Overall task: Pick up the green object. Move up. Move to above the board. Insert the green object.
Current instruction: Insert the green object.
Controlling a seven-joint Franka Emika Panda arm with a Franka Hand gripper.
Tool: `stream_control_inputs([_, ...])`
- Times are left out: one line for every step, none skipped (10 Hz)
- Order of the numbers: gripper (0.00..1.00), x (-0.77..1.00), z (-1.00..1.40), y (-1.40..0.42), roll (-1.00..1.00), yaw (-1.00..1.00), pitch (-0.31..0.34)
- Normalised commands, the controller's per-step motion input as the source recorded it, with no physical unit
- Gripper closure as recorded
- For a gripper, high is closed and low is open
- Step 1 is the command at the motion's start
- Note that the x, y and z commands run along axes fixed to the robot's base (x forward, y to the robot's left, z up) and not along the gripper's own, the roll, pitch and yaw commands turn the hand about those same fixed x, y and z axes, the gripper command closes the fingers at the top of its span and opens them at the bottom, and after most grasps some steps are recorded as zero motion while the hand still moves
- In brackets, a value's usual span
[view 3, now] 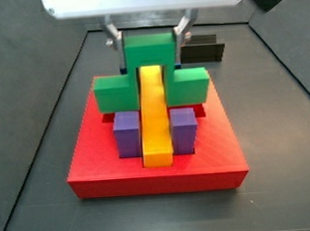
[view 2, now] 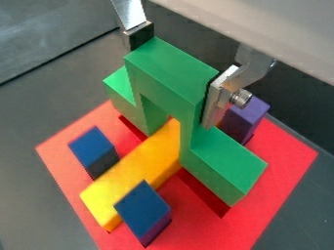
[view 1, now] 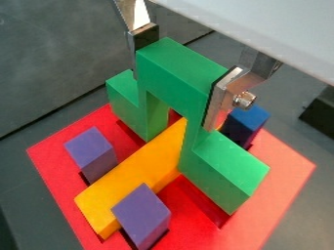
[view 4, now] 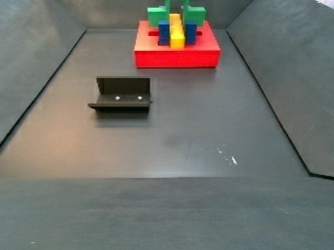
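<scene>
The green object (view 1: 177, 83) (view 2: 170, 78) is held just above the red board (view 1: 280, 195) (view 2: 280, 186), its raised centre bridging the middle of the yellow bar (view 1: 137, 171). Both side views show the green object (view 3: 150, 53) (view 4: 177, 15) over the middle of the board (view 3: 108, 171) (view 4: 177, 57). My gripper (view 1: 183, 73) (view 2: 181, 70) (view 3: 149, 40) comes down from above, and its silver fingers (view 1: 225, 103) press both sides of the raised centre cube, shut on it.
Purple and blue blocks (view 1: 89, 148) (view 3: 127, 129) flank the yellow bar (view 3: 152, 118) on the board. The fixture (view 4: 120, 95) stands on the dark floor, well away from the board.
</scene>
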Motion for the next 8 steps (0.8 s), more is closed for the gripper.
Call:
stream_control_inputs([1.00, -0.07, -0.40, -0.02, 0.00, 0.07, -0.113])
stream_control_inputs([1.00, 0.00, -0.40, -0.06, 0.00, 0.12, -0.126])
stream_control_inputs([1.00, 0.06, -0.34, -0.12, 0.05, 0.03, -0.134])
stream_control_inputs([1.00, 0.15, -0.21, -0.09, 0.16, 0.00, -0.077])
stream_control_inputs([1.00, 0.21, -0.10, 0.00, 0.23, 0.00, -0.016])
stream_control_inputs([1.00, 0.33, 0.00, 0.00, 0.34, -0.07, 0.000])
stream_control_inputs([1.00, 0.44, 0.00, 0.00, 0.38, -0.15, 0.009])
stream_control_inputs([1.00, 0.42, 0.00, 0.00, 0.35, -0.13, 0.004])
